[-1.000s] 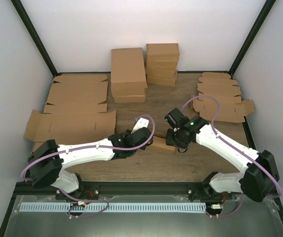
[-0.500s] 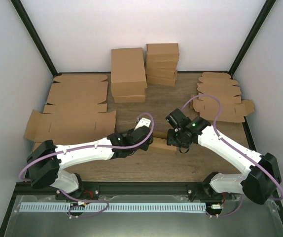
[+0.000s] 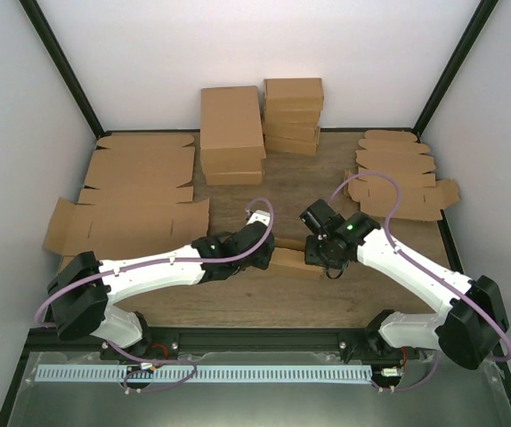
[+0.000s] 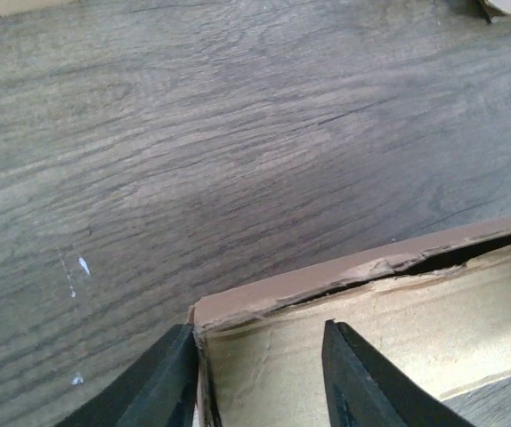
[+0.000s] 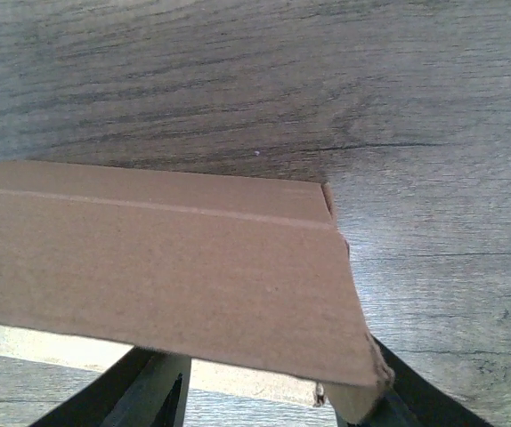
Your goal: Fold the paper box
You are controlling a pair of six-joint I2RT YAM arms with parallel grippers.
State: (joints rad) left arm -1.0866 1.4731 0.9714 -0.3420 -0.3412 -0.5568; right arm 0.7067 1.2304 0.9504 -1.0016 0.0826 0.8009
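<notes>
The paper box (image 3: 293, 263) is a small brown carton up above the wooden table between my two grippers. My left gripper (image 3: 267, 252) is at the box's left end. In the left wrist view it (image 4: 260, 360) is open and straddles the corner of the paper box (image 4: 371, 320): one finger lies against the outside of the end wall, the other stands inside over the pale inner face. My right gripper (image 3: 314, 258) is at the box's right end. In the right wrist view a brown panel of the paper box (image 5: 166, 267) lies across the right gripper (image 5: 269, 396), whose fingers are spread wide beneath it.
Two stacks of folded brown boxes (image 3: 231, 133) (image 3: 293, 116) stand at the back. Large flat cardboard blanks (image 3: 135, 196) cover the left side of the table, and smaller flat blanks (image 3: 398, 173) lie at the right. Black frame posts rise at the back corners.
My left gripper has opened from nearly shut and moved slightly along the box's left end. The right gripper has shifted slightly. The box has shifted slightly right.
</notes>
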